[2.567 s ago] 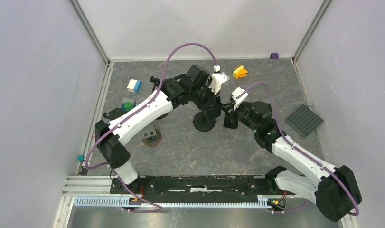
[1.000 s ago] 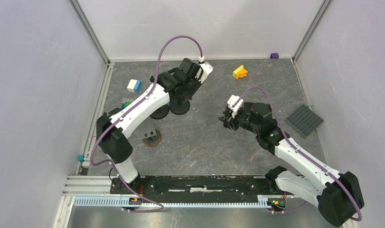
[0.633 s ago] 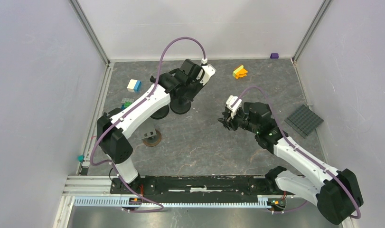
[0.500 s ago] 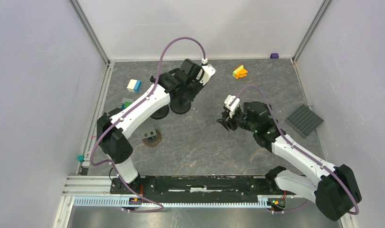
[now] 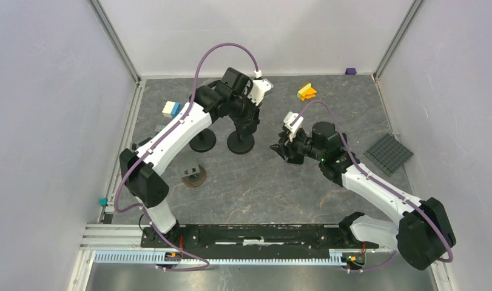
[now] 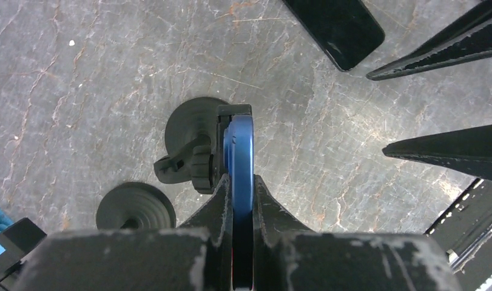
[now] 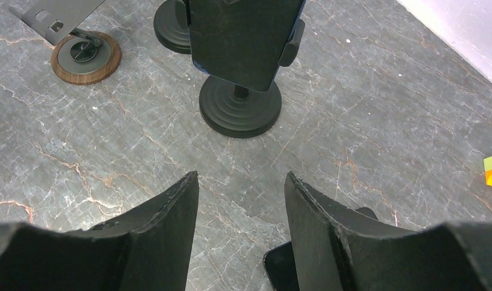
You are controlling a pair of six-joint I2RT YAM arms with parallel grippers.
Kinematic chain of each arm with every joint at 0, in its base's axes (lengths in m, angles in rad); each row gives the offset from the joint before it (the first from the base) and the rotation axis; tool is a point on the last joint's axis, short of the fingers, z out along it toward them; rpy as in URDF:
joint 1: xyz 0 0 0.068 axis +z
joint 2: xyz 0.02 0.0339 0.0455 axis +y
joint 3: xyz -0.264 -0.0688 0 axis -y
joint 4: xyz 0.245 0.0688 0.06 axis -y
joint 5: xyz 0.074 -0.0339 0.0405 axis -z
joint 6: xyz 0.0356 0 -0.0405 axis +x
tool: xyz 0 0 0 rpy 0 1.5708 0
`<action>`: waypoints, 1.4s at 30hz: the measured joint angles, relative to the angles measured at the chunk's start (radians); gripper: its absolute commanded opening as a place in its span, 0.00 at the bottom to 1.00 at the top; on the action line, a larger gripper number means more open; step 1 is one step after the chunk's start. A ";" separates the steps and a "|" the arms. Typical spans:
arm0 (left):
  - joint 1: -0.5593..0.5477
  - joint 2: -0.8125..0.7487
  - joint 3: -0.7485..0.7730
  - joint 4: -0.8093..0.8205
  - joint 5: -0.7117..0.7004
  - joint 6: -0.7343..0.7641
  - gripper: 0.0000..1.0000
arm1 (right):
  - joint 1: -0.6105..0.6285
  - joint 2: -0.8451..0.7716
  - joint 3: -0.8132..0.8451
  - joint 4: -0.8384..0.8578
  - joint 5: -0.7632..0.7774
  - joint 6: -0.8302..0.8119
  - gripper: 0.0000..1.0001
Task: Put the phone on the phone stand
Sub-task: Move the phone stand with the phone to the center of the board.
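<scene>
Your grey marbled worktop (image 5: 261,188) carries a black phone stand (image 5: 240,145) beside a smaller black base (image 5: 202,141), a wood-ringed stand (image 5: 194,176), a black phone (image 6: 335,25) lying flat, a grey studded plate (image 5: 388,154), a white-and-blue brick (image 5: 170,109) and an orange-yellow brick (image 5: 306,91).

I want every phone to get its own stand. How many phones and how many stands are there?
Phones: 2 (blue phone in the left gripper; black phone lying flat)
Stands: 3 (black stand; second black stand; wooden-base stand)
Total: 5
</scene>
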 measured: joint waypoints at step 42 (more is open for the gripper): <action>0.092 -0.011 -0.103 0.195 0.247 0.091 0.67 | -0.015 0.114 0.063 0.058 -0.044 0.019 0.66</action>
